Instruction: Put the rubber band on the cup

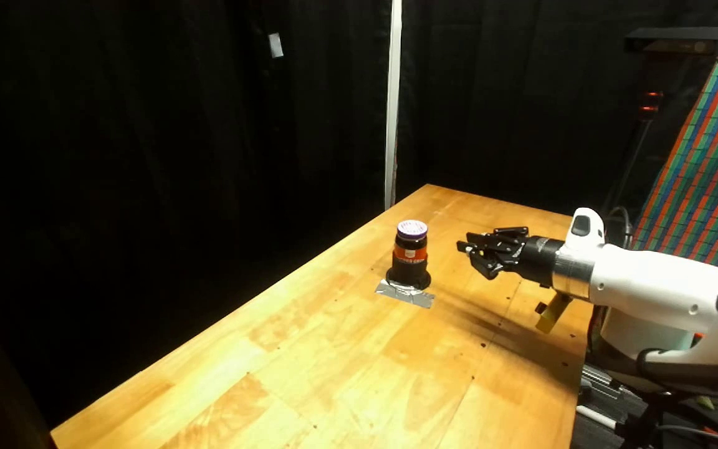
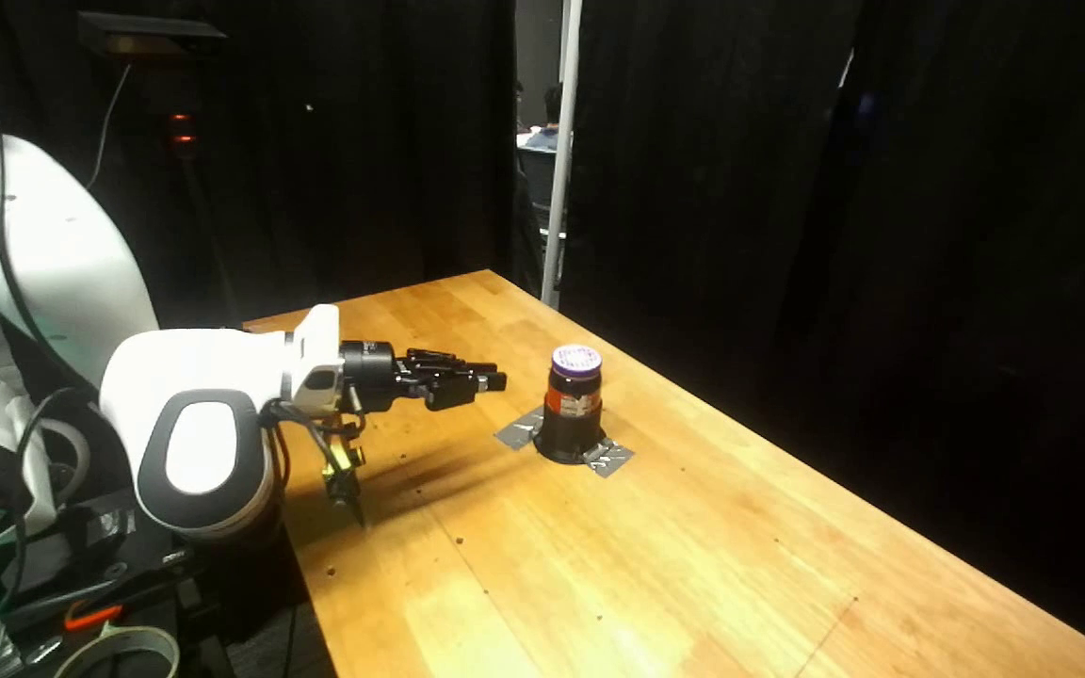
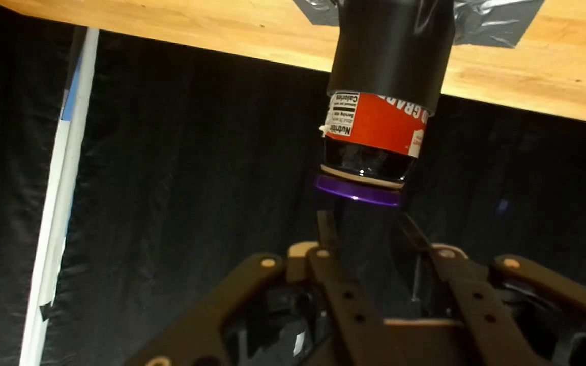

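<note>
The cup is a dark squat cylinder with an orange-red label and a purple lid. It stands upright on the table in both exterior views (image 1: 410, 257) (image 2: 572, 403). In the wrist view the cup (image 3: 380, 122) appears upside down, its lid toward the fingertips. My gripper (image 1: 468, 244) is level beside the cup's upper part, a short gap away; it also shows in an exterior view (image 2: 497, 375). In the wrist view the two fingers (image 3: 363, 216) are apart with nothing visible between them. A thin tan ring runs below the lid. I cannot tell whether it is the rubber band; no other band shows.
The wooden table (image 1: 334, 355) fills much of both exterior views. Silver tape (image 2: 610, 459) lies at the foot of the cup. Black curtains and a pale pole (image 1: 392, 100) stand behind the table.
</note>
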